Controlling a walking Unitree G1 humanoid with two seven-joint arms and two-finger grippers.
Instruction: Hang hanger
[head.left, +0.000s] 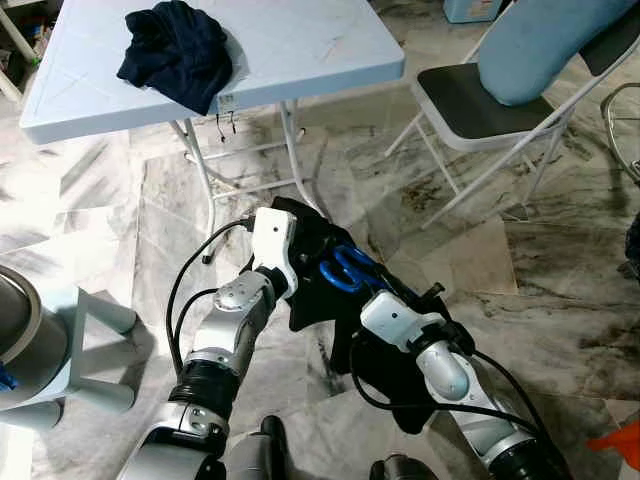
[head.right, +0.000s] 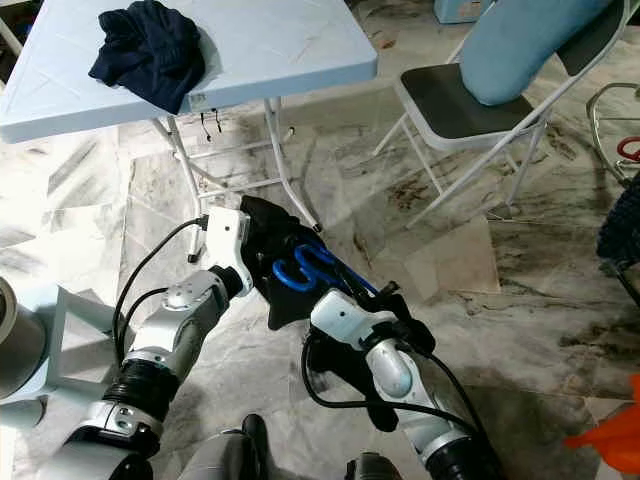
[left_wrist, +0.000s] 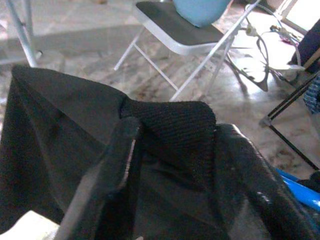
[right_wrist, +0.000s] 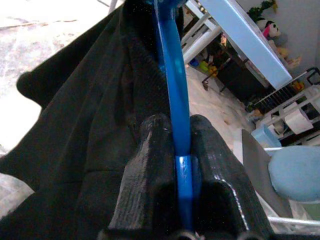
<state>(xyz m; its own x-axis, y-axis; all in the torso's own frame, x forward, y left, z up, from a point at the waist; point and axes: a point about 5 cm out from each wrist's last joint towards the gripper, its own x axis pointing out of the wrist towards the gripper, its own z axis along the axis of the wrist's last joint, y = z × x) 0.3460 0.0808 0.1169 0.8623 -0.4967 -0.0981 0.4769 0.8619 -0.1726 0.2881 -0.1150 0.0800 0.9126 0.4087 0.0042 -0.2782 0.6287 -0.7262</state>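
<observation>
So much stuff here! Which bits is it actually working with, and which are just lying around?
In the job:
blue hanger, clamped in the right tool
black garment on it, pinched by the left tool

Just lying about:
dark cloth on the folding table
folding chair

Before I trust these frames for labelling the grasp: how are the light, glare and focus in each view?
Eye views: even daylight, sharp, mild sheen on the marble floor. Left wrist view: black garment dim and soft up close, bright window glare behind the folding chair. Right wrist view: blue hanger crisp between the right gripper fingers, floor at the edge blown out white.
</observation>
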